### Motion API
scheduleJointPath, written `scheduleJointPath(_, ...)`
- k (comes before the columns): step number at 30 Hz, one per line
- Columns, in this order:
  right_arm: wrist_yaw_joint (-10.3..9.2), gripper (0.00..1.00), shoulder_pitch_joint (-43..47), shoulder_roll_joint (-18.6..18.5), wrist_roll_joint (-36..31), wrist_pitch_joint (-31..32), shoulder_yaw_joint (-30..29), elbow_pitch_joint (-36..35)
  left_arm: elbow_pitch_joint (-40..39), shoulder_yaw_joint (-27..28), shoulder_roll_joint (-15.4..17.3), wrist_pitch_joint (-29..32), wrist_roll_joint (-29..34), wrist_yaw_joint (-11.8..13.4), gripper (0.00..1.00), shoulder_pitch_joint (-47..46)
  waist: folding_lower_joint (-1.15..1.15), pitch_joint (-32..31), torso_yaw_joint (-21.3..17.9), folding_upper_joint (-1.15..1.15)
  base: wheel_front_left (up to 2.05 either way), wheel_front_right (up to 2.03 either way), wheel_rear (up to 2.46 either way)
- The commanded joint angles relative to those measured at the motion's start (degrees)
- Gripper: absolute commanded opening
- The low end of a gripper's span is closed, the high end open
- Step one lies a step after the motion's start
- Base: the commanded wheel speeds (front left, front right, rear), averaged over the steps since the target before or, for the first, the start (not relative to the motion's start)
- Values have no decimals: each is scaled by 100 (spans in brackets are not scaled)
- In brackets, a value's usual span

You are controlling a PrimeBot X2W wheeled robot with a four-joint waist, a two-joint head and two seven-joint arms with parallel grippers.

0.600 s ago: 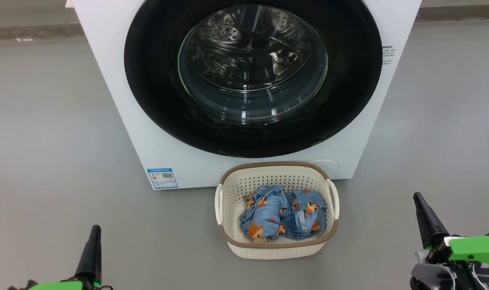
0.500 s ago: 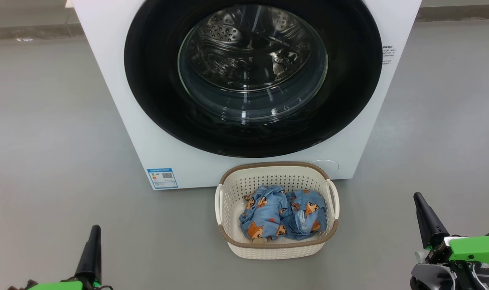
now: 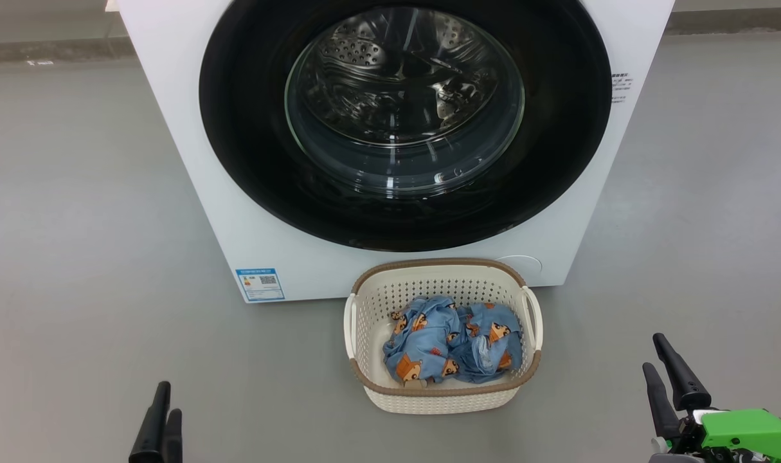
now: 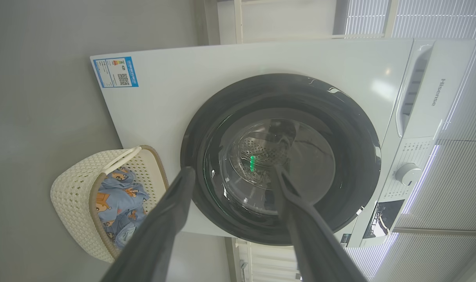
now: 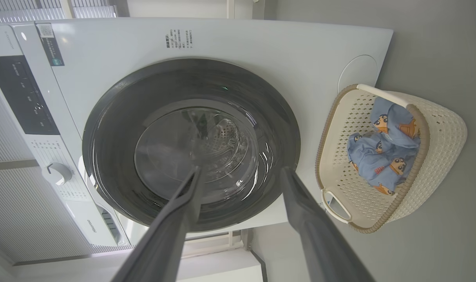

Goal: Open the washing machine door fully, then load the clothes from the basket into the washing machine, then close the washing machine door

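Our left gripper (image 4: 234, 169) and right gripper (image 5: 239, 169), fingers spread wide, hover over smooth grey floor (image 3: 75, 225); the washing machine (image 3: 191, 161) stands ahead.

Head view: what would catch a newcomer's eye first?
The big round door, glossy black around clear glass, fills the top centre, shut. Below it, a cream basket on the grey floor holds crumpled blue clothes with cartoon faces. The left end effector and right end effector poke up from the bottom corners, both open.
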Motion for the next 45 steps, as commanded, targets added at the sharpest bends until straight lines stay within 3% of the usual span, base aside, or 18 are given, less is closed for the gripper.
scheduleJointPath(1,7,100,-155,-85,-69,-60,41,-180,-197,-5,76,-46,79,0,100,-136,6,-2,6,0,0,0,0)
scheduleJointPath(11,9,100,-175,-140,-479,-215,139,-230,-317,-73,135,-194,483,-1,100,-139,-1,14,24,0,0,0,0)
scheduleJointPath(45,17,100,-242,-251,-3216,-772,573,-376,-453,-250,168,-732,3407,-2,100,-135,-1,67,140,0,0,0,0)
